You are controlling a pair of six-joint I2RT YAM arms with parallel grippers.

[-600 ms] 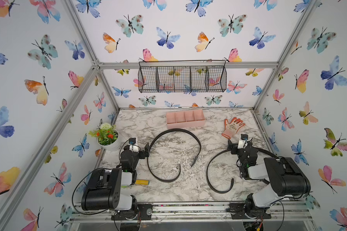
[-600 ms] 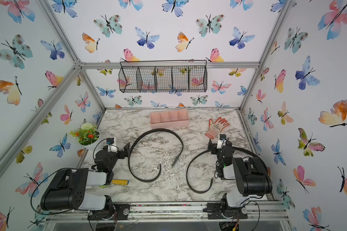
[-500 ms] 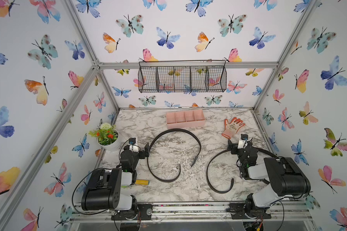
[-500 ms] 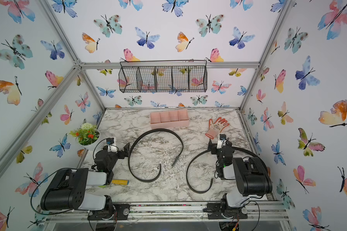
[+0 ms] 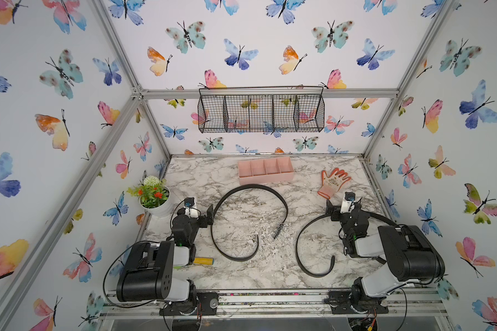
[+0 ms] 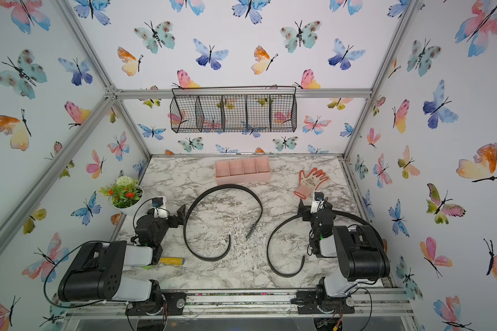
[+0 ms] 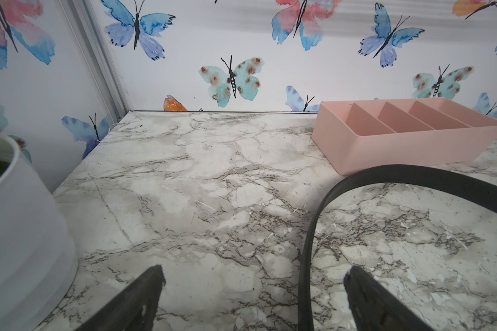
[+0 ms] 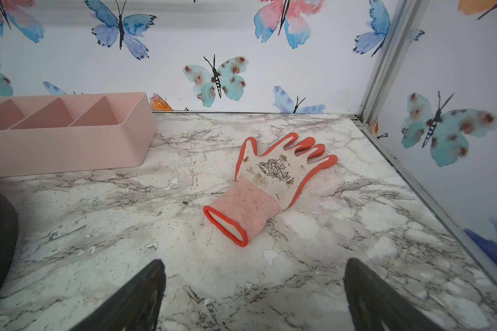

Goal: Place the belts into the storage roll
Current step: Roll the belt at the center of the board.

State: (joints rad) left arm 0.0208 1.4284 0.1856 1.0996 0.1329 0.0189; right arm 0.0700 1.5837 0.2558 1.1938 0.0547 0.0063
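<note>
Two belts stand on edge on the tabletop [image 5: 201,177], and neither is in the storage roll [image 5: 266,178], which sits at the back centre with all four compartments empty. The left belt [image 5: 253,186] forms an open loop just in front of the roll and ends in a buckle [image 5: 278,230]. The right belt [image 5: 297,246] arcs nearer the front and runs under the right arm. Each belt lies before one arm, so a one-belt-per-arm division is probable. The left pincer [image 7: 256,276] is spread to full width and holds nothing. The left belt lies below and beyond its fingers, a position that does not yet suit a closing grasp. The right pincer [image 8: 254,266] is equally wide and empty, aimed at bare tabletop short of the glove [image 8: 270,177]. Both straps hold stiff curves wider than a compartment, so coiling will probably be required before insertion. Both top views give the overall layout, the buckle, the wire basket [image 5: 260,114] on the back wall and a yellow object [image 5: 203,261] by the left arm. No wrist view shows these. Only the left wrist view makes the strap appear between the fingers. Only the right wrist view confirms the gap to the glove. It also shows a strip of belt at its edge, but which belt cannot be told.
</note>
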